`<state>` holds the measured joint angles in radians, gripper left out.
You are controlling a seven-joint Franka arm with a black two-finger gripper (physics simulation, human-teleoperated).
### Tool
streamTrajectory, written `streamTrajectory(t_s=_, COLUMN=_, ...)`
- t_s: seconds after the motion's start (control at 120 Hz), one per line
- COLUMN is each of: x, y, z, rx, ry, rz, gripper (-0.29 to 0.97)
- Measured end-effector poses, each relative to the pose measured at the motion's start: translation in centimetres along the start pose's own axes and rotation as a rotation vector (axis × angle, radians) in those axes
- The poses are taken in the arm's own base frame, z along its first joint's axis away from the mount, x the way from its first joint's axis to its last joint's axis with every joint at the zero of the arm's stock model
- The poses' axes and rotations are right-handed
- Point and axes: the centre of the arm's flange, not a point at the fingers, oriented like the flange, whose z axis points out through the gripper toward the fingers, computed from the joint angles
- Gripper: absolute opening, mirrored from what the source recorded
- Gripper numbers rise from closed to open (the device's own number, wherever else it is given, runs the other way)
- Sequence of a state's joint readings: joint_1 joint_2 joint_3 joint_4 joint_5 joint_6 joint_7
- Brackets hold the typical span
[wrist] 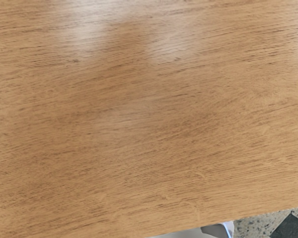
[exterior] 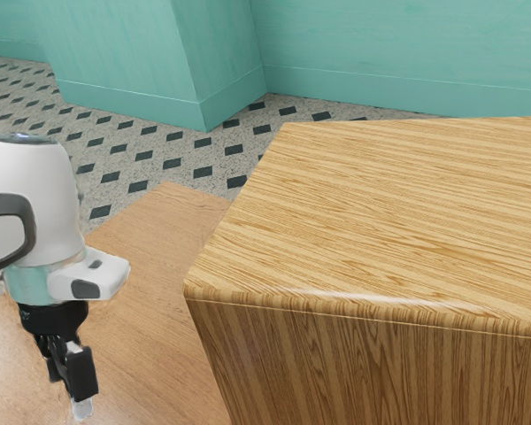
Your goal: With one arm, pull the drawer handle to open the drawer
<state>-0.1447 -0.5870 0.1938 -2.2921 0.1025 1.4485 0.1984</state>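
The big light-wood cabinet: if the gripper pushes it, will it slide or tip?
The big light-wood cabinet looks broad and bulky beside the black gripper, so it is probably heavy and unlikely to tip. Its flat, glossy faces look rigid, perhaps slippery.

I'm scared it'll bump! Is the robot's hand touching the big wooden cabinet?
Apart. The exterior view shows bare tabletop between the hand and the wooden cabinet.
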Motion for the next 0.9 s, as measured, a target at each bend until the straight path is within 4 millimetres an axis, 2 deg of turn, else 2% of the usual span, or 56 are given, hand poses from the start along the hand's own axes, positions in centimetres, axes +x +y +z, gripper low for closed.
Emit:
streamTrajectory(t_s=0.033, x=0.5, y=1.5, z=-2.3, rx=0.064, ry=0.09, rz=0.026, gripper=0.68)
streamTrajectory(t_s=0.092, x=1.1, y=2.5, z=-4.6, rx=0.121, ry=0.201, rz=0.044, gripper=0.68)
streamTrajectory(t_s=0.225, x=1.6, y=1.8, z=-10.1, rx=0.083, ry=0.467, rz=-0.044, gripper=0.68)
streamTrajectory(t_s=0.325, x=2.8, y=2.6, z=-12.3, rx=0.035, ry=0.604, rz=-0.152, gripper=0.68)
streamTrajectory(t_s=0.467, x=6.2, y=2.4, z=-13.1, rx=-0.128, ry=0.747, rz=-0.315, gripper=0.68)
streamTrajectory(t_s=0.6, x=7.3, y=1.6, z=-14.2, rx=-0.293, ry=0.85, rz=-0.464, gripper=0.68)
streamTrajectory(t_s=0.742, x=9.5, y=0.4, z=-13.3, rx=-0.41, ry=0.858, rz=-0.598, gripper=0.68)
streamTrajectory(t_s=0.9, x=10.7, y=0.6, z=-12.4, rx=-0.474, ry=0.846, rz=-0.679, gripper=0.68)
